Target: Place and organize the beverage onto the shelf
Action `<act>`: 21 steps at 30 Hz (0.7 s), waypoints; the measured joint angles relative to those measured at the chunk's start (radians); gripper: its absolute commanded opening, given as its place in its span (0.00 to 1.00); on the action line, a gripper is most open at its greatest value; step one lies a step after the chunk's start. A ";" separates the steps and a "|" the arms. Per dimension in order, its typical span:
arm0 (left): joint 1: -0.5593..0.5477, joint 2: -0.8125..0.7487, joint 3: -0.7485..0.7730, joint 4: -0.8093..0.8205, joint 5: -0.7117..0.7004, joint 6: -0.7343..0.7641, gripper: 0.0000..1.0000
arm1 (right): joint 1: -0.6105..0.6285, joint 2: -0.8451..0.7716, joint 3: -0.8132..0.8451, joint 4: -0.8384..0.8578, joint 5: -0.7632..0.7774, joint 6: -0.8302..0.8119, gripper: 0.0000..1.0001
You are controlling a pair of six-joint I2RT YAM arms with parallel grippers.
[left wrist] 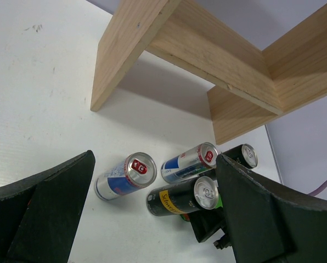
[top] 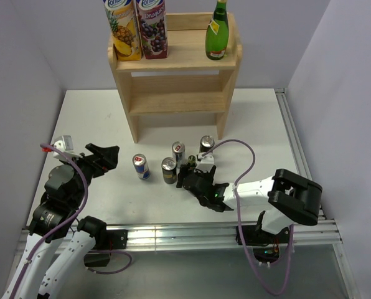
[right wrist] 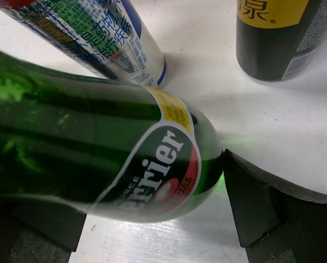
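Top external view first: the white tabletop [top: 260, 124] fills the floor of the cell, and the two-tier wooden shelf [top: 173, 103] stands at its far edge. The shelf's top board carries a pineapple juice carton [top: 124, 31], a grape juice carton [top: 153, 28] and a green glass bottle [top: 217, 34]; its lower board is bare.

Down front, the left claw [top: 109, 157] hangs wide open with nothing in it, pointing at the drinks. The right claw [top: 188, 173] is in among them, its fingers either side of a Perrier bottle [right wrist: 97, 148] low on the tabletop. One finger [right wrist: 251, 203] sits right at the glass; it is not squeezing yet.

Four cans wait nearby: two blue-and-silver cans [top: 140, 166] [top: 178, 151] and two black cans [top: 169, 169] [top: 206, 145]. One blue-and-silver can and one black can stand just beside the bottle.

This looks like the pick-up. Glass is slick, so a firm, centred squeeze is called for. Then lift straight up before any sideways travel, or the neighbours topple. The raised rim up top needs clearing too, and the spot by the other green bottle looks like a good fit.
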 measured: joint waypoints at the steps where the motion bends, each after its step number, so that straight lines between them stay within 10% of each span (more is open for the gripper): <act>1: 0.000 0.000 0.000 0.000 0.000 0.000 0.99 | 0.000 0.009 0.005 0.004 0.004 -0.003 1.00; 21: -0.002 0.000 0.000 0.000 0.012 0.000 0.99 | 0.000 0.151 0.030 0.161 0.134 -0.142 0.93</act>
